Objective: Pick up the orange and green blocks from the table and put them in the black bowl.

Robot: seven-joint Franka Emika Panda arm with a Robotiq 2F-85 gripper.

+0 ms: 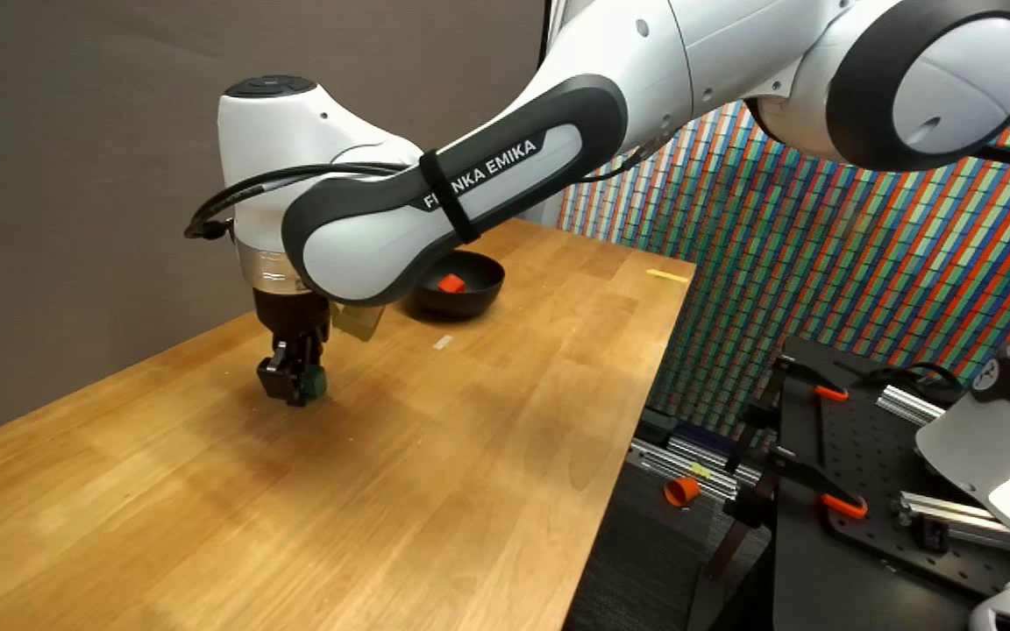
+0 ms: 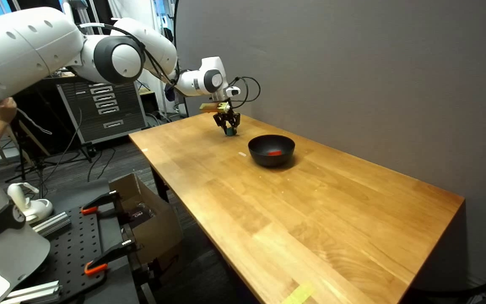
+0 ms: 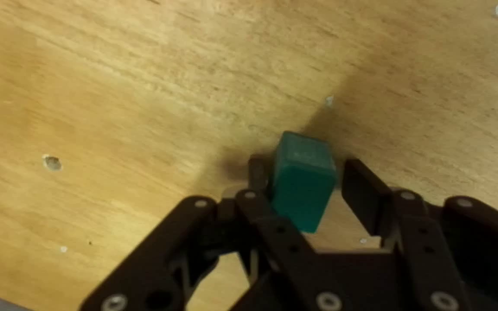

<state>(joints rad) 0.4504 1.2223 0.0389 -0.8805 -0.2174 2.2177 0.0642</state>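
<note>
The green block point(image 3: 303, 190) stands on the table between the fingers of my gripper point(image 3: 305, 170) in the wrist view. The left finger is close beside it; whether it touches I cannot tell. A gap shows between the block and the right finger. The gripper point(image 1: 290, 379) is low at the table and partly hides the green block point(image 1: 314, 382) in an exterior view. The green block point(image 2: 229, 131) also shows between the fingers in an exterior view. The black bowl point(image 2: 268, 161) stands upright on the table. The orange-red block point(image 2: 274, 153) lies inside the bowl, also visible in an exterior view point(image 1: 451, 283).
The wooden table point(image 1: 365, 508) runs along a grey wall point(image 2: 352, 84). The bowl point(image 1: 461, 305) stands under and behind the forearm in an exterior view. Tape pieces point(image 2: 300, 293) lie on the table. A cardboard box point(image 2: 154, 228) and an orange cup point(image 1: 681, 491) are below table level.
</note>
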